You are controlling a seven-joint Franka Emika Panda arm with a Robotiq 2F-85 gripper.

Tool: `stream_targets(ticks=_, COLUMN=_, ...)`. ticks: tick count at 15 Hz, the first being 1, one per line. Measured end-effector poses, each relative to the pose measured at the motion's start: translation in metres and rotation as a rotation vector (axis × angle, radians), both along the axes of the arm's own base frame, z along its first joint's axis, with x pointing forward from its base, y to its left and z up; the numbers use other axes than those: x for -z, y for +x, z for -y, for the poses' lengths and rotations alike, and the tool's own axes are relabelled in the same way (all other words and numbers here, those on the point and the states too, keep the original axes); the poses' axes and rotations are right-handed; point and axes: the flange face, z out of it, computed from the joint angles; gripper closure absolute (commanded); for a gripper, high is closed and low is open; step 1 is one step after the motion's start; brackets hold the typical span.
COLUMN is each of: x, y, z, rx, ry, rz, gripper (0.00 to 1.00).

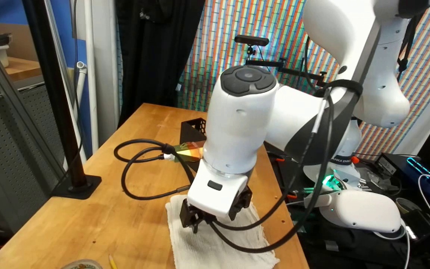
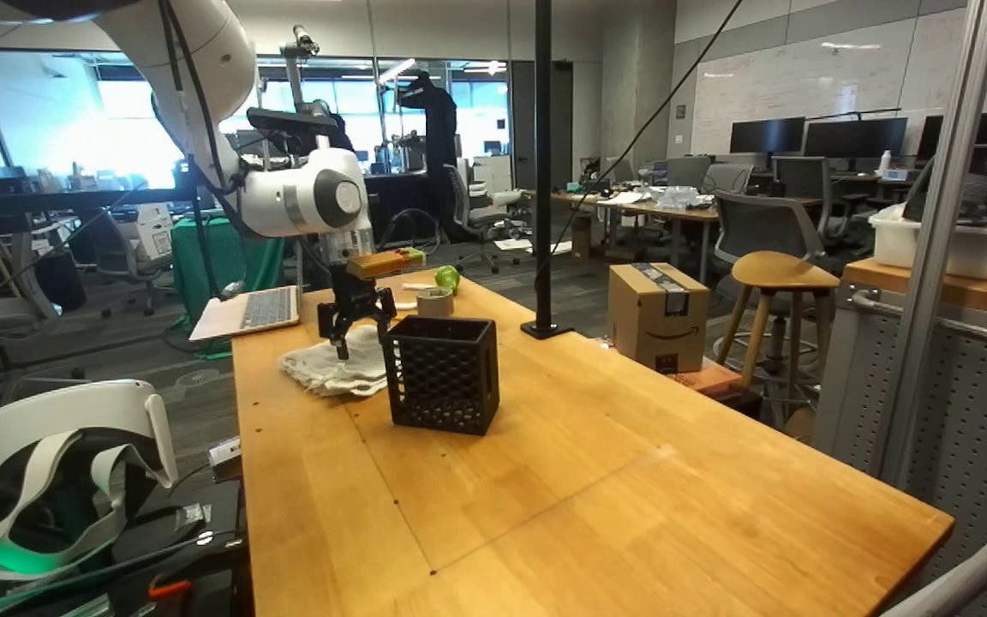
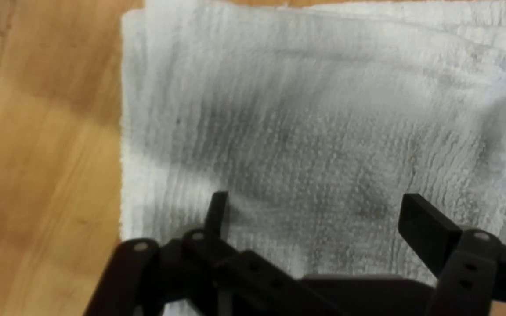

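My gripper (image 3: 316,195) is open, its two black fingers wide apart with nothing between them. It points down over a folded white cloth (image 3: 305,87) on the wooden table. In both exterior views the gripper (image 1: 215,218) (image 2: 362,330) is over the cloth (image 1: 215,248) (image 2: 352,364). I cannot tell whether the fingertips touch it. A black perforated crate (image 2: 442,377) stands upright on the table beside the gripper. In an exterior view the arm hides most of the crate (image 1: 187,130).
A black pole on a base plate (image 1: 78,186) stands at the table edge. A tape roll (image 2: 435,302), a green object (image 2: 447,277) and a laptop (image 2: 266,308) are beyond the gripper. A pencil (image 1: 112,262) lies near the front. A black cable (image 1: 125,179) loops from the wrist.
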Motion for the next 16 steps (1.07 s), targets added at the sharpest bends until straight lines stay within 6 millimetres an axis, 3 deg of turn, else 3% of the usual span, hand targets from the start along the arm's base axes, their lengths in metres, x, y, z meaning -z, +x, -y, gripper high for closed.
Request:
stream_targets(ticks=4, x=0.019, y=0.004, z=0.014, rx=0.060, ry=-0.026, rz=-0.081, gripper=0.00)
stream_targets(ticks=5, x=0.020, y=0.001, z=0.014, rx=0.075, ry=-0.025, rz=-0.103, gripper=0.25)
stream_targets(ticks=6, x=0.022, y=-0.002, z=0.014, rx=0.088, ry=-0.025, rz=-0.124, gripper=0.26)
stream_targets(ticks=15, x=0.017, y=-0.018, z=0.014, rx=0.150, ry=-0.010, rz=-0.209, gripper=0.94)
stream_targets(ticks=16, x=0.016, y=-0.019, z=0.014, rx=0.150, ry=-0.009, rz=-0.209, gripper=0.97)
